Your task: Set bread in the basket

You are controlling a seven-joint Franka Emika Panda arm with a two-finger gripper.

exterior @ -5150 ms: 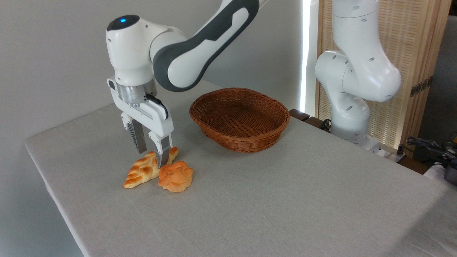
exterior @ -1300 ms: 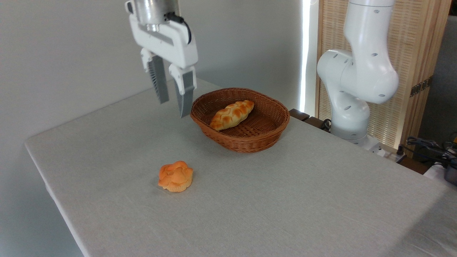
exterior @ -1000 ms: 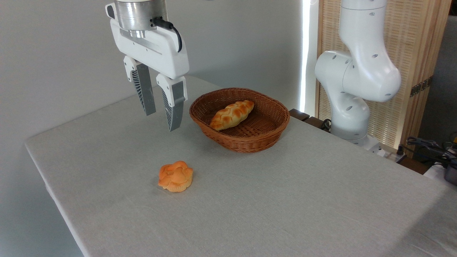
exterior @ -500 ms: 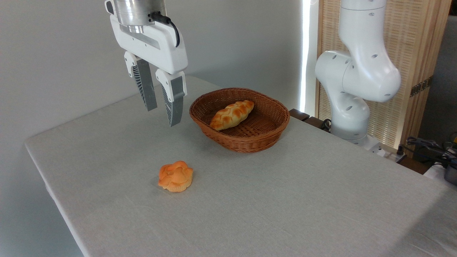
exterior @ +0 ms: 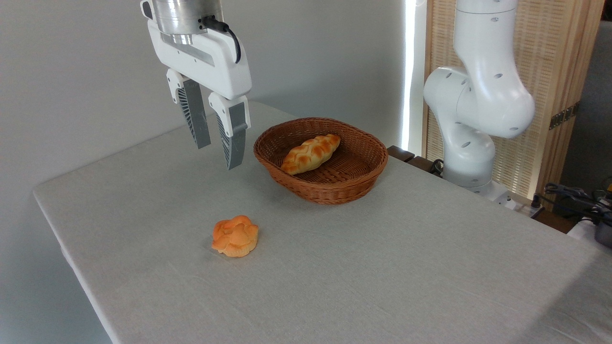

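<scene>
One bread in basket, right of empty gripper.

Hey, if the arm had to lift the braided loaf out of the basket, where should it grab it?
Probably across the middle of the braided loaf, from straight above. It lies diagonally in the basket, so the fingers should close on its long sides, clear of the tapered ends and wicker rim.

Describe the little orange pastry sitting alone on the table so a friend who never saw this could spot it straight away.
Start at the reddish-brown oval wicker basket on the grey cloth-covered table, then look nearer the camera and to the left. There, by itself on bare cloth, lies the small round orange flower-shaped bun. Unlike the long golden braided loaf inside the basket, it is petal-lobed and compact.
</scene>
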